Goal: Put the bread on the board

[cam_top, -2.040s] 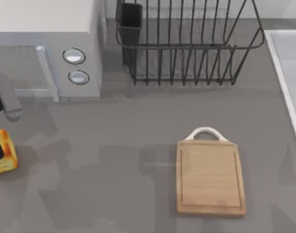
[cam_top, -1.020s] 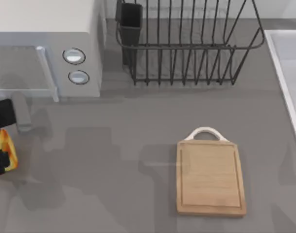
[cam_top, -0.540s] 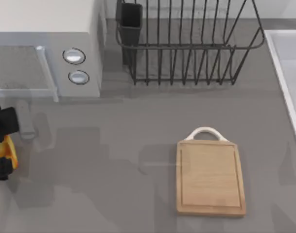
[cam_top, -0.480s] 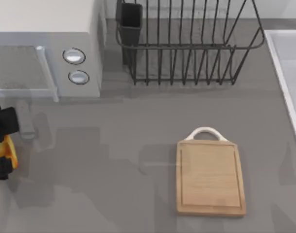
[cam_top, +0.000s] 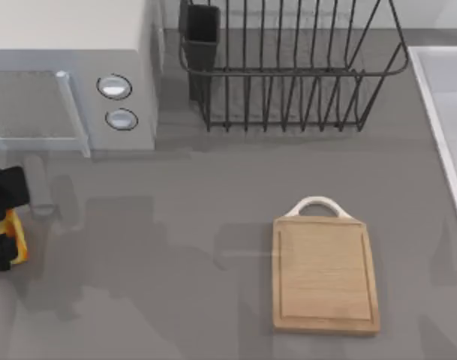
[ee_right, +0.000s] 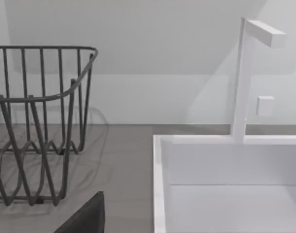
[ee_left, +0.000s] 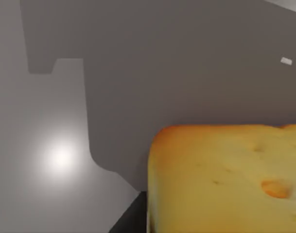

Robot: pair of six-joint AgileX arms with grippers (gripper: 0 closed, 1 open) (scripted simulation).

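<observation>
Gripping bread (cam_top: 16,234) at left edge, left tool (cam_top: 1,232) (crust pores up close on wrist)

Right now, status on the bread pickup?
Left claw shut on the bread at the table's left edge. The board sits bare, right of centre. Open counter between them. Right arm parked by the sink.

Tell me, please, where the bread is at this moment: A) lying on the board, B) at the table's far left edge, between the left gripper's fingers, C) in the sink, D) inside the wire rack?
B: the bread sits at the table's far left between the left gripper fingers, well away from the board, which lies bare.
</observation>
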